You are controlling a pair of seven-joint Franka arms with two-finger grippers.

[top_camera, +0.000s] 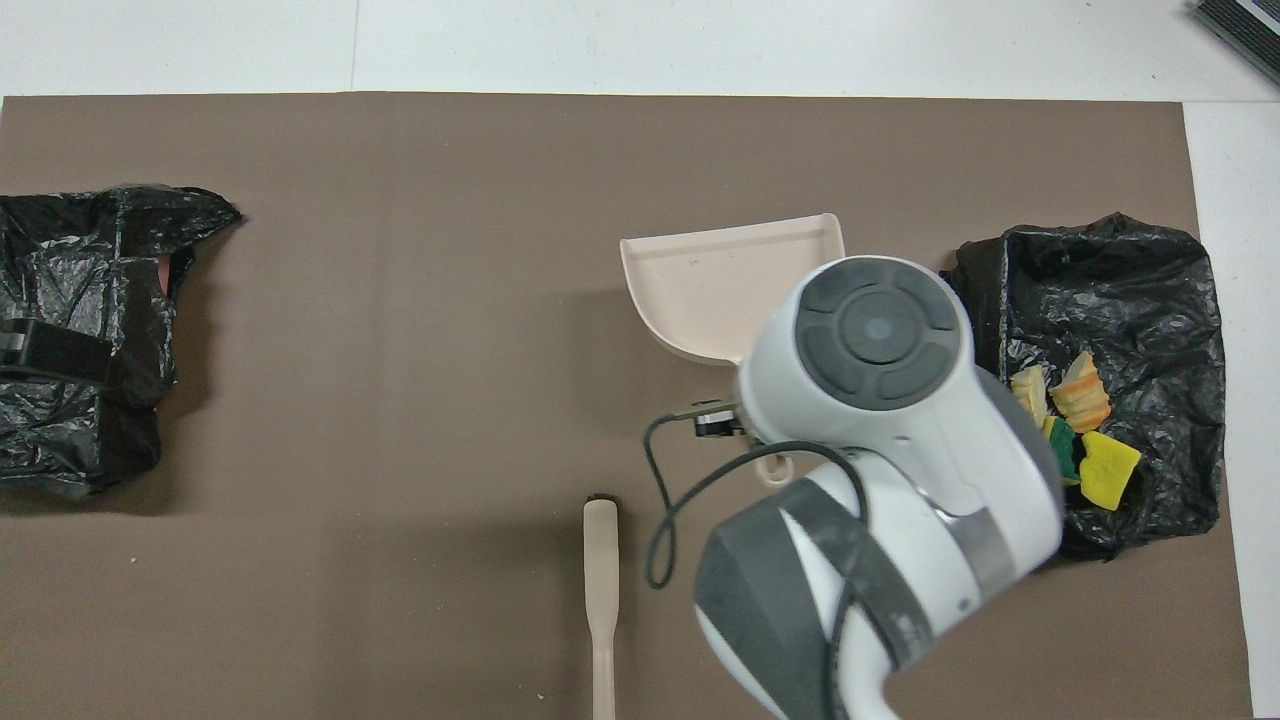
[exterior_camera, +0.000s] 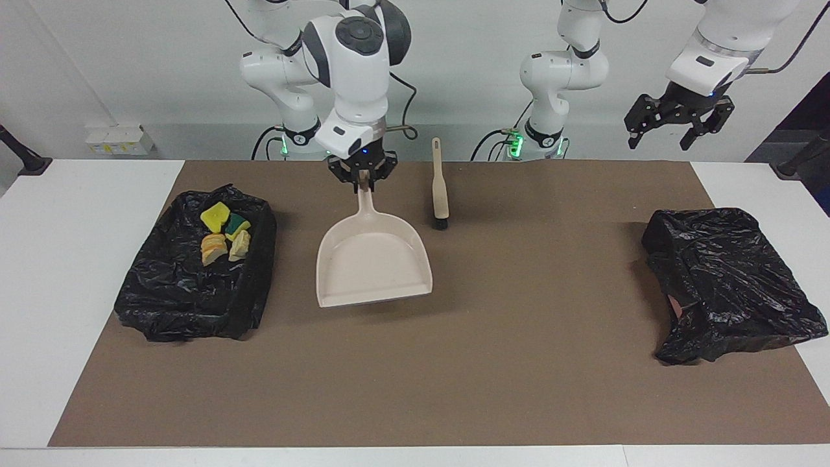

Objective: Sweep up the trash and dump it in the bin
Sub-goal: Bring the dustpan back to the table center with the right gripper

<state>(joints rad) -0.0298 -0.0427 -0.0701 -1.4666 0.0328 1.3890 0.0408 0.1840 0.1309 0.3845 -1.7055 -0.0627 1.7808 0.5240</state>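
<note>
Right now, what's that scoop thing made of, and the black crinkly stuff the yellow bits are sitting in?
The dustpan looks like hard beige plastic: smooth, matte, one moulded piece with a raised rim. The black bin liner looks like thin plastic film: glossy and full of wrinkles. The yellow trash in it seems spongy, though that is less sure.

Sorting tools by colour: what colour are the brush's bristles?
Black, on the beige brush; clearest in the facing view.
</note>
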